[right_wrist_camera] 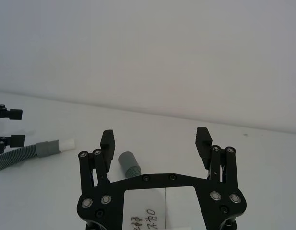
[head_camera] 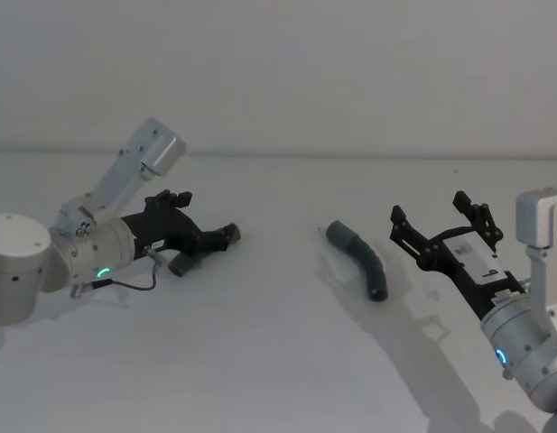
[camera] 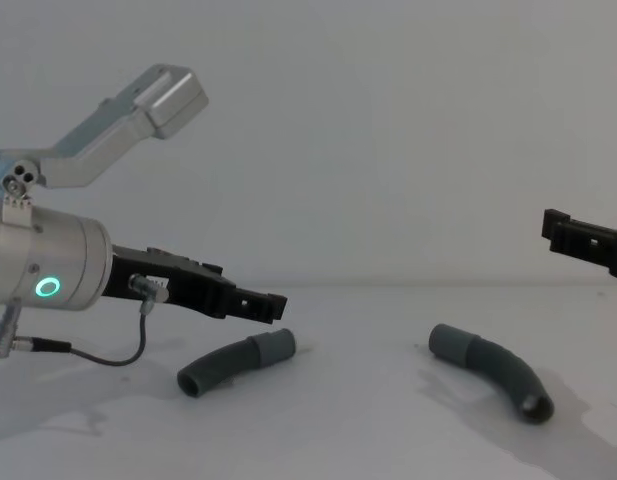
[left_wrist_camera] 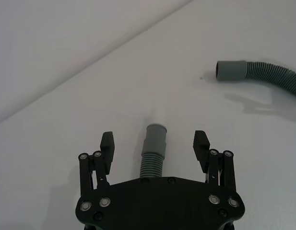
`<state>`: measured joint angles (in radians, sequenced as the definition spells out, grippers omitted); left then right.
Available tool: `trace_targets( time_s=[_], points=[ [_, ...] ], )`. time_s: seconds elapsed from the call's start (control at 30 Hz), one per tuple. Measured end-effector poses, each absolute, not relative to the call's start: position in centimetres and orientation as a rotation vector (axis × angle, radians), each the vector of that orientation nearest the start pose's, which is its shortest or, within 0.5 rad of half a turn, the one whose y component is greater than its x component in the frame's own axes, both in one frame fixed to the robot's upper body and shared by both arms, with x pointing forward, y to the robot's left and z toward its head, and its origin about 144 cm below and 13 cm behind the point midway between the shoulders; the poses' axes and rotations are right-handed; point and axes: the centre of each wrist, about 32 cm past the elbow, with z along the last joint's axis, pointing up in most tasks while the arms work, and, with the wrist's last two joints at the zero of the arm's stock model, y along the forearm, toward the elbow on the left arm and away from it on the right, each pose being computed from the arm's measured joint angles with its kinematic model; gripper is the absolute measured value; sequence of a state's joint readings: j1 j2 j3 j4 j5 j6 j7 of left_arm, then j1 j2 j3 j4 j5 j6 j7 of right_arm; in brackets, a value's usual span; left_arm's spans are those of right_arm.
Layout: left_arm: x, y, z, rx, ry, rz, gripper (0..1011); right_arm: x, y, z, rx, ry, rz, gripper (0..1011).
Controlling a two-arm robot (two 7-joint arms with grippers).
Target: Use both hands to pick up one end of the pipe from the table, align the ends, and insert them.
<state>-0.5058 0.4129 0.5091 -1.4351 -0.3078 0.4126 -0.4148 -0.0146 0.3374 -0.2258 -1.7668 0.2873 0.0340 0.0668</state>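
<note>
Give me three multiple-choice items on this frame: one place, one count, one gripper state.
1. Where is the left hose piece?
A) lifted in the air
B) on the table, lined up between the fingers of the left gripper
C) pushed into the other piece

2. How many hose pieces lie on the table?
A) one
B) two
C) three

3. The right gripper is:
A) shut on a hose
B) shut, empty
C) open, empty

Key: B, the left wrist view shows it between the spread fingers. B, the chest view shows two, apart. C, its fingers stand wide with nothing clamped.
</note>
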Motion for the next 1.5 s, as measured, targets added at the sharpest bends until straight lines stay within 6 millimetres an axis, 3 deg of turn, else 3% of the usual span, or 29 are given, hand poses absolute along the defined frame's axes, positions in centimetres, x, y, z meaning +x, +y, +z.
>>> trace_targets(
  time_s=[1.5],
  points=[
    [61.5,22.6,123.9,0.502,0.11,0.724,1001,44.3,-23.7,118.9,0.026,-0.075,-1.23,1000]
  ],
)
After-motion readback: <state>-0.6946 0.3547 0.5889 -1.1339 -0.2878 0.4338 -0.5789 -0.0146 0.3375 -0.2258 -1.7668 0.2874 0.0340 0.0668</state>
